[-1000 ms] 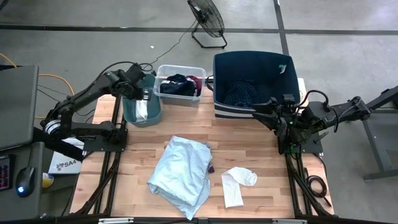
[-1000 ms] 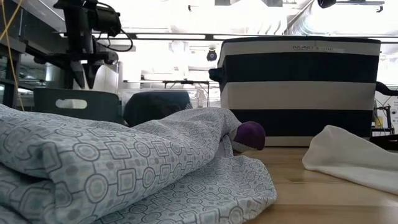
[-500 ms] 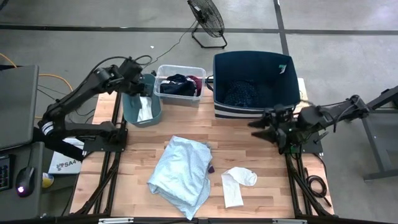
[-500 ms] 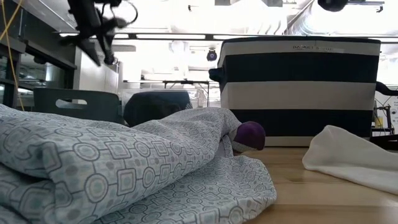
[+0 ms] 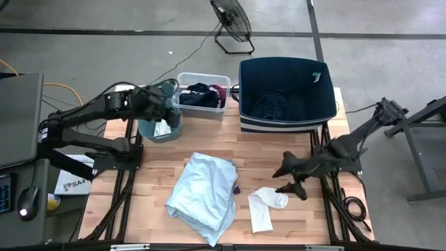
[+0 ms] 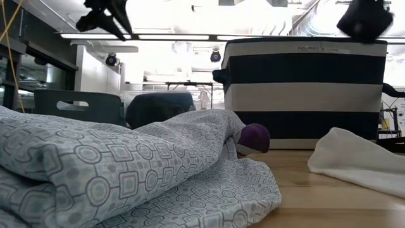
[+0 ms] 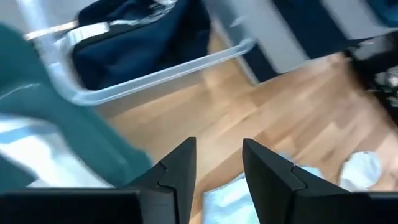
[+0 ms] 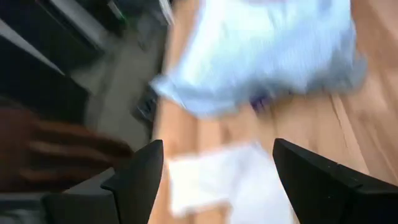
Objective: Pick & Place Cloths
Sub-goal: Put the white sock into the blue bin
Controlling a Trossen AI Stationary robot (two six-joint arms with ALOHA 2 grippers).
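Note:
The large pale-blue cloth [image 5: 202,192] lies crumpled in the table's middle, near the front edge, with a maroon piece [image 5: 237,188] peeking out from under its right side. A small white cloth [image 5: 267,206] lies flat to its right. My right gripper [image 5: 283,180] hovers open just beyond the white cloth's far end, which shows between its fingers in the wrist view [image 8: 230,174]. My left gripper [image 5: 173,111] is open and empty over the right rim of the teal bin [image 5: 143,129], where a white piece [image 5: 162,127] lies.
A clear bin [image 5: 182,104] holds the black and maroon garments [image 5: 203,94]. The striped navy bin [image 5: 306,84] holds the navy dotted cloth [image 5: 268,104]. All three bins line the far edge. Bare wood shows between the bins and the cloths. A fan [image 5: 232,21] stands on the floor beyond.
My right gripper has swung from beside the navy bin toward the near edge and leftward, coming down over the white cloth's far end. My left gripper has risen out of the teal bin, tipped, and shifted a little toward the clear bin. The cloths have stayed put.

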